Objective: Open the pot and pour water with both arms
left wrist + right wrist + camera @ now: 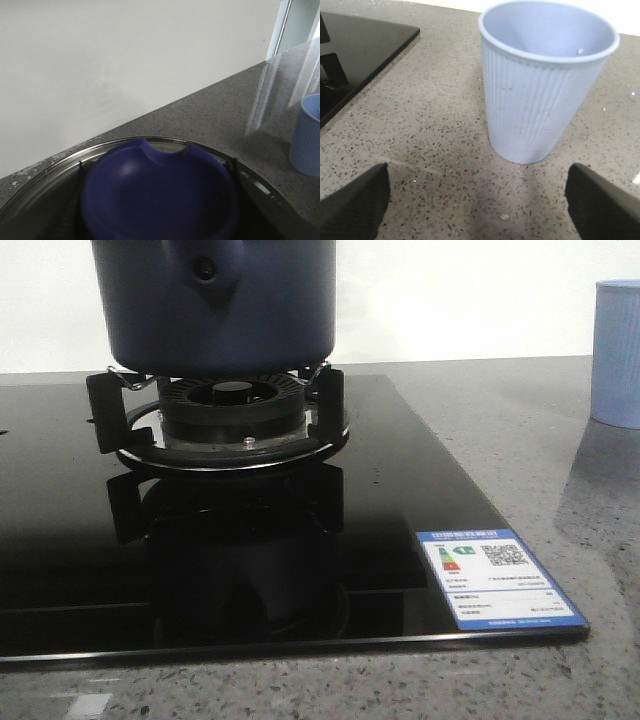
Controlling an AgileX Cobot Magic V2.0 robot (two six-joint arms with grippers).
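The dark navy pot [220, 300] stands on the gas burner [232, 410]; its top is cut off in the front view. In the left wrist view a navy knob [160, 190] rises from a glass lid with a metal rim [60, 160]. My left gripper [157, 205] sits around that knob, its dark fingers [67, 215] pressed against both sides. My right gripper [480, 205] hovers open low over the stone counter, just in front of the pale blue ribbed cup [545, 90], which stands upright and looks empty. No water is visible.
The black glass cooktop [300, 560] carries a blue energy label [500, 578] at its front right corner. The cup [617, 350] stands on the grey speckled counter [560, 470] to the right of the cooktop. A white wall runs behind.
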